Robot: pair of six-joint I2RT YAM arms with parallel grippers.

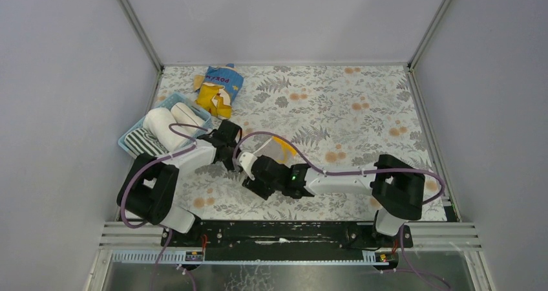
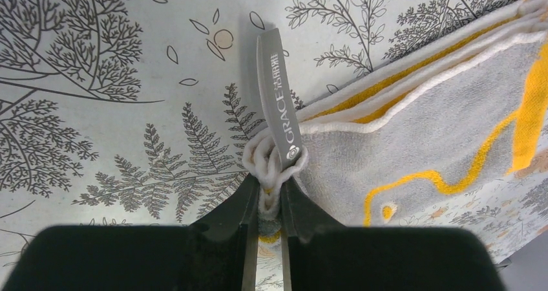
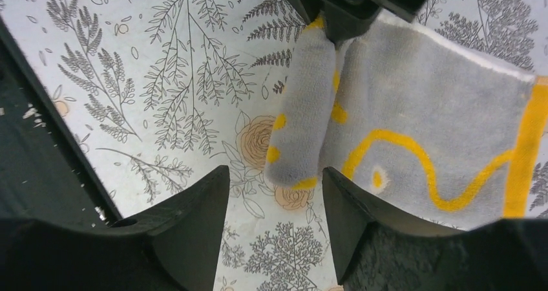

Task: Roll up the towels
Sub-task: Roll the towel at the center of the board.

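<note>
A light grey towel with yellow marks (image 2: 420, 129) lies on the flowered tablecloth, partly folded, with a grey label (image 2: 276, 90) at its corner. My left gripper (image 2: 268, 197) is shut on that bunched corner. In the top view the towel (image 1: 279, 150) peeks out behind the right gripper (image 1: 249, 174). My right gripper (image 3: 274, 174) stands open, and a rolled flap of the towel (image 3: 304, 110) ends just above the gap between its fingers. More towels, two cream-white rolls (image 1: 161, 119) and a striped one (image 1: 145, 142), sit in the basket.
A light blue basket (image 1: 126, 142) stands at the left edge of the table. Behind it lies a blue-and-yellow snack bag (image 1: 218, 87). Grey walls close in the table on three sides. The black base rail (image 1: 284, 229) runs along the near edge.
</note>
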